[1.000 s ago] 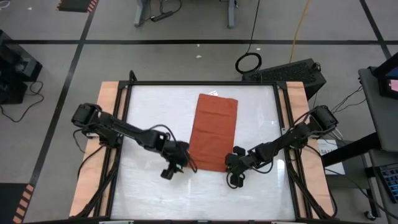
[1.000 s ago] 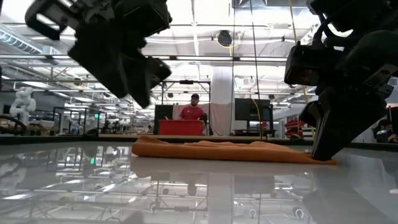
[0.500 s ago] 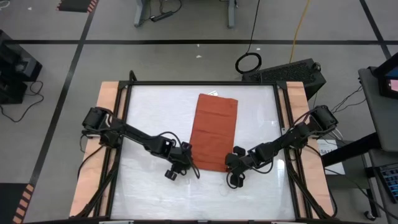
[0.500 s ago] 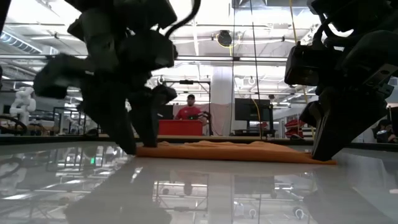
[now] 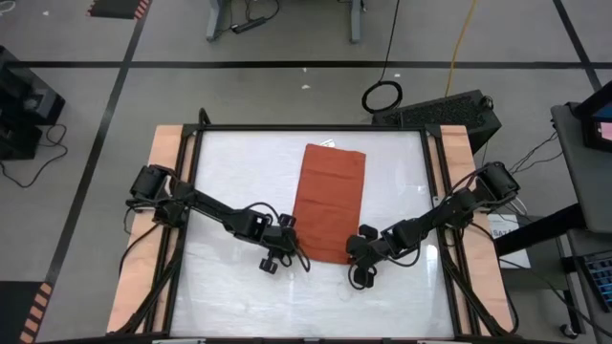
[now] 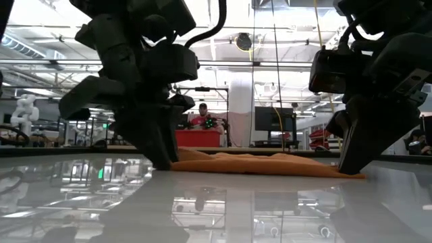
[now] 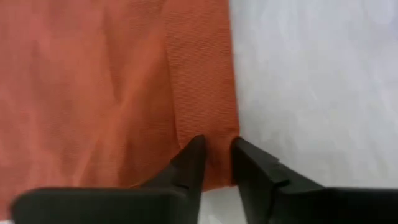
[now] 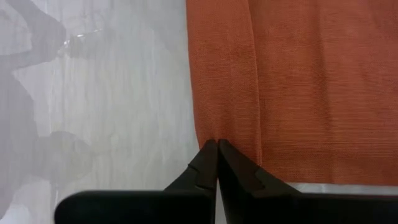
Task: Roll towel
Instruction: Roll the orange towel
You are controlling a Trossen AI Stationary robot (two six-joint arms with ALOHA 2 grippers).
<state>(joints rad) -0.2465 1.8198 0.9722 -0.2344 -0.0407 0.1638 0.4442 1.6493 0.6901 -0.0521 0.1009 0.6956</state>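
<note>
the left gripper (image 7: 215,148) sits at the towel's (image 5: 330,202) near left corner, its fingers a little apart with the cloth's edge running up between them; they straddle the hem and do not quite look pinched yet. the right gripper (image 8: 216,148) is at the near right corner, fingers pressed together on the edge of the cloth, seemingly nipping it.

the towel lies flat near the middle of the table (image 5: 229,162), long side running away from the arms, near edge between the two grippers. no turn of a roll shows anywhere, so by my reading the job is only at its start: corners are being taken, and the whole rolling, from the near edge to the far one, is left to do.

the cloth is rust-orange, plain and rectangular, with a fine woven grain and soft crosswise creases. from the low view it lies thin, rumpled slightly along its top. the tabletop is white, smooth and glossy, mirroring the arms.
</note>
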